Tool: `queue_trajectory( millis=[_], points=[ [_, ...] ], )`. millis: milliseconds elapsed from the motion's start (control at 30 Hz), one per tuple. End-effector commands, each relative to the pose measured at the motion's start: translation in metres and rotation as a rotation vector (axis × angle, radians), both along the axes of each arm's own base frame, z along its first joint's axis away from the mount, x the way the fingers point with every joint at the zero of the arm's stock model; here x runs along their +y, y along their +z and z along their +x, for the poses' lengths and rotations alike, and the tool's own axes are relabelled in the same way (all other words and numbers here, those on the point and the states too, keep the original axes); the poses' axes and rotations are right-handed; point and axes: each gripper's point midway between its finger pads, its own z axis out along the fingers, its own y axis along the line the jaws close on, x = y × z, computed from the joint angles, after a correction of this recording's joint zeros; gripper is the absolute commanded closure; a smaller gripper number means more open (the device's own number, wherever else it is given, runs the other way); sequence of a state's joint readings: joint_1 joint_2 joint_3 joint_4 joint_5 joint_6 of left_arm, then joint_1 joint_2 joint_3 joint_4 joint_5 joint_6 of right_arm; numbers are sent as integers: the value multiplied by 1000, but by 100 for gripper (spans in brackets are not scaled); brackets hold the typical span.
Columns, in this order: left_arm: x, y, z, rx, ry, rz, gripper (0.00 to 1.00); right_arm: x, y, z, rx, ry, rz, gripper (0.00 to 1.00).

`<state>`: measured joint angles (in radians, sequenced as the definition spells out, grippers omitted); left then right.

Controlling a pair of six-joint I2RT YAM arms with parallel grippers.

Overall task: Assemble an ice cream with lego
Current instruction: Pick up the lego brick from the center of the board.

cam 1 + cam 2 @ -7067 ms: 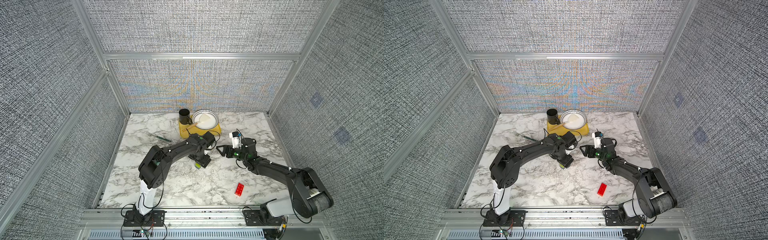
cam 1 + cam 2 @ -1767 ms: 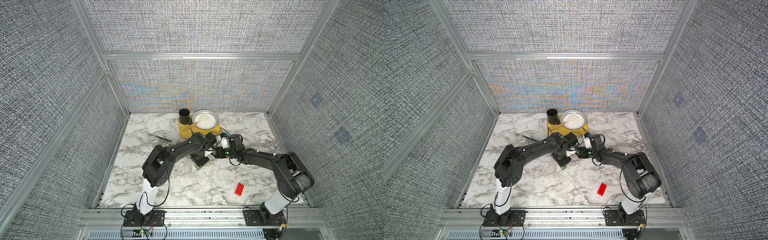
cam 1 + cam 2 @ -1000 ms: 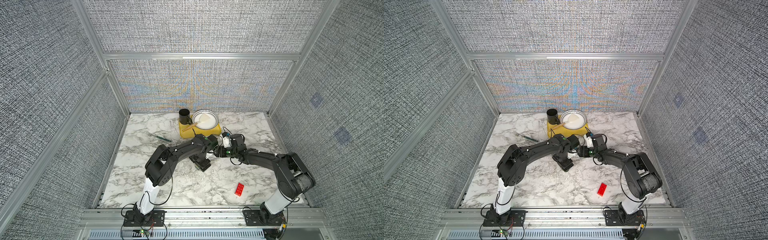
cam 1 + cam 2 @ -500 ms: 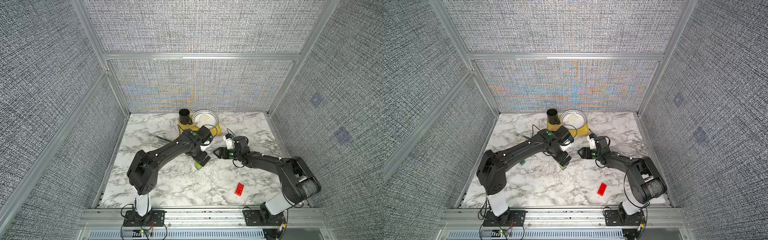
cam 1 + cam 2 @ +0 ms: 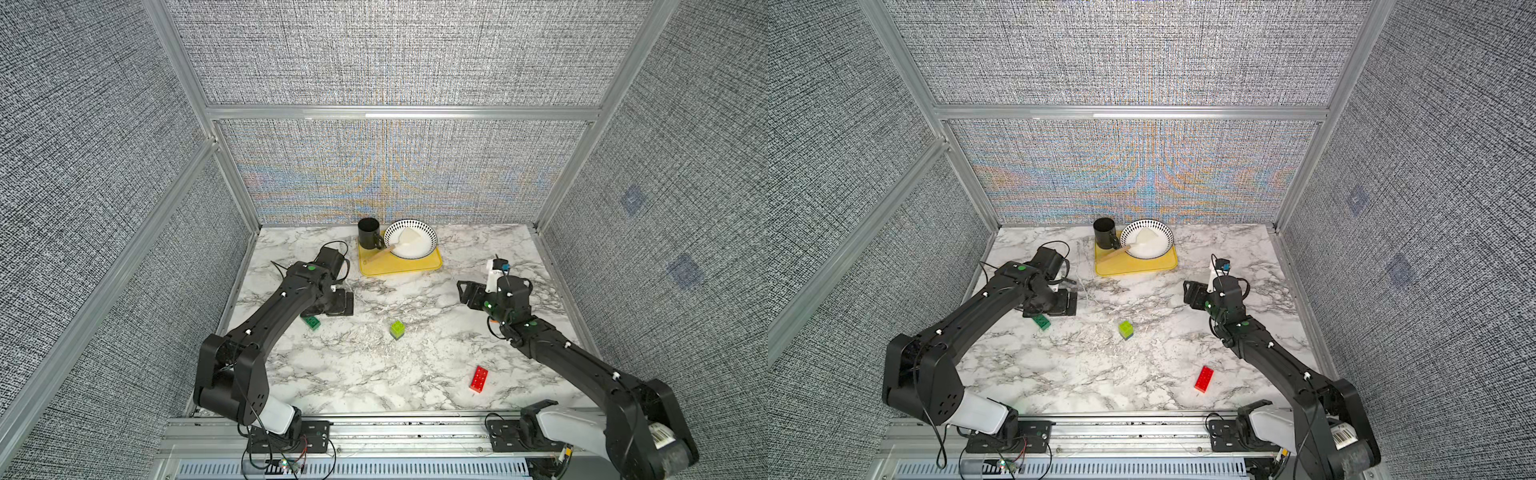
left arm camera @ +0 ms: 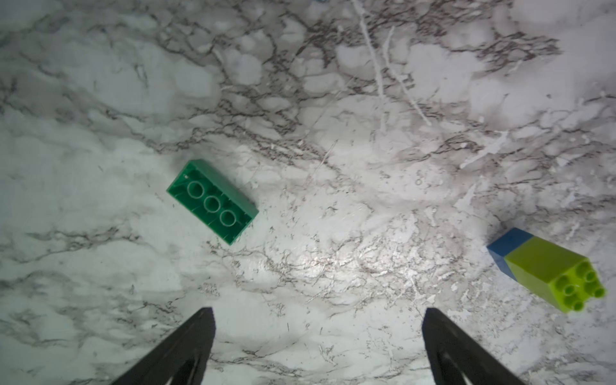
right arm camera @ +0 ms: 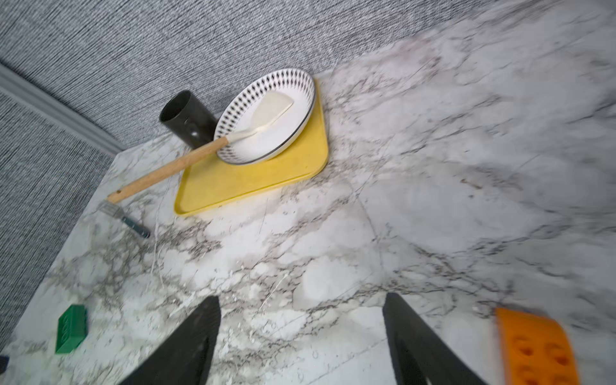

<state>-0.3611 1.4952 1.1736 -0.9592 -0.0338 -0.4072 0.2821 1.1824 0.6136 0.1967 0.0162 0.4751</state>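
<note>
A small stack, lime-green over blue [image 5: 397, 329] [image 5: 1125, 329] [image 6: 550, 270], stands upright and alone mid-table. A dark green brick [image 5: 311, 322] [image 5: 1041, 321] [image 6: 212, 201] lies studs-down just in front of my left gripper [image 5: 344, 301] [image 6: 316, 333], which is open and empty above bare marble. At the front right lies a long red brick [image 5: 479, 378] [image 5: 1204, 378]. My right gripper [image 5: 467, 293] [image 7: 300, 320] hangs open and empty to the stack's right. An orange brick [image 7: 536, 350] lies beside it in the right wrist view.
At the back stands a yellow tray [image 5: 399, 270] with a black mug [image 5: 369, 232] and a patterned bowl [image 5: 424, 232] holding a wooden-handled spatula [image 7: 173, 166]. A fork [image 7: 123, 218] lies left of the tray. Mesh walls close off three sides.
Both arms have drawn apart from the middle, the left toward the dark green brick, the right toward the right wall. The lime-green and blue stack now stands free. The left gripper has opened wider.
</note>
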Motion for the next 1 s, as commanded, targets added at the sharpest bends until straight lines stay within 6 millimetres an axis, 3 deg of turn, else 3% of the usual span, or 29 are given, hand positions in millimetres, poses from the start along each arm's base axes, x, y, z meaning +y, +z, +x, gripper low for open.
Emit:
queue_trajectory(
  millis=[0, 100, 300, 567, 733, 833, 967],
  points=[
    [23, -6, 8, -40, 113, 34, 0, -17, -10, -3, 82, -49, 3, 22],
    [45, -20, 9, -10, 239, 5, 0, -1, -5, -5, 85, 44, 45, 21],
    [61, -40, 15, 52, 427, -124, 0, 31, 5, -19, 48, 254, 95, 22],
    [66, -66, 22, 112, 571, -161, 5, 45, -9, -24, 55, 315, 127, 22],
    [70, -88, 19, 127, 679, -150, 15, 53, -13, -25, 64, 337, 117, 21],
    [72, -96, 28, 114, 700, -144, 18, 56, -17, -25, 73, 344, 108, 21],
    [63, -107, 39, 140, 693, -181, 38, 63, -18, -26, 73, 366, 102, 22]
  ],
)
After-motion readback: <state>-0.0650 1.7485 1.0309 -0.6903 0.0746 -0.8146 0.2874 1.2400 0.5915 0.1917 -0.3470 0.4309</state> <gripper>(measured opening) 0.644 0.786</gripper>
